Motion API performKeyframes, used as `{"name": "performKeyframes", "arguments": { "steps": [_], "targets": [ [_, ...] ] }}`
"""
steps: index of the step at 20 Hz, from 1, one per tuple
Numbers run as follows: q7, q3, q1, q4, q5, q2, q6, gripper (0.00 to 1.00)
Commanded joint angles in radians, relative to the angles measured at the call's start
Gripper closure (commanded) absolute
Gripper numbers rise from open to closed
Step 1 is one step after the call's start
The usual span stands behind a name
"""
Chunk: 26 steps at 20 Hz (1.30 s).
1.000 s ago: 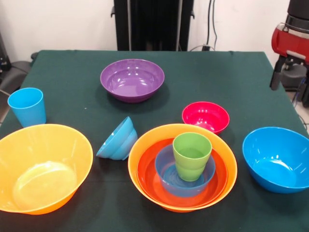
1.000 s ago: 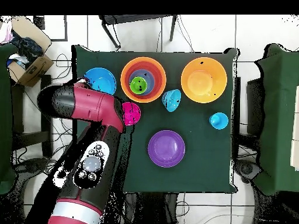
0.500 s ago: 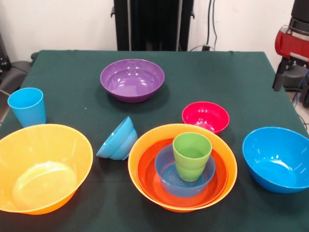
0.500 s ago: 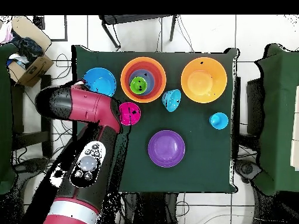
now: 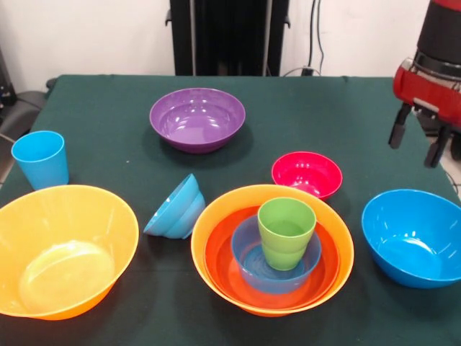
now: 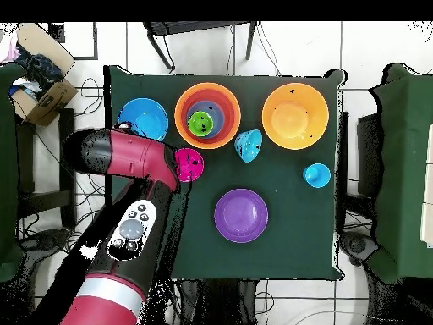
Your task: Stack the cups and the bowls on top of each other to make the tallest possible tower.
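Nearest sat the tower [image 5: 272, 249]: a big orange bowl holding a red-orange one, a blue one and the lime green cup [image 5: 287, 233], upright; beside it an empty orange bowl [image 5: 61, 249] and a blue bowl tipped on its side [image 5: 175, 207]; the loose big blue bowl [image 5: 413, 236] lay below and just nearer than my hand [image 5: 415, 145], mouth up, glossy, the likeliest next pick, I judged; my hand hung released, fingers apart, holding nothing; farther stood the pink-red bowl [image 5: 307, 174], light blue cup [image 5: 41, 158] and purple bowl [image 5: 197, 118] on the table [image 5: 317, 108].
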Motion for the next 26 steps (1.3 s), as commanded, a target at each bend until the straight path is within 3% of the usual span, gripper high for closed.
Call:
{"name": "performKeyframes", "arguments": {
  "steps": [1,9,26],
  "targets": [
    [0.136,0.078,-0.016,-0.009,-0.023,0.087,-0.003,0.00],
    [0.143,0.090,-0.009,0.014,-0.010,0.084,-0.043,0.00],
    [0.156,0.095,-0.023,-0.074,0.015,0.175,-0.074,0.00]
  ]
}}
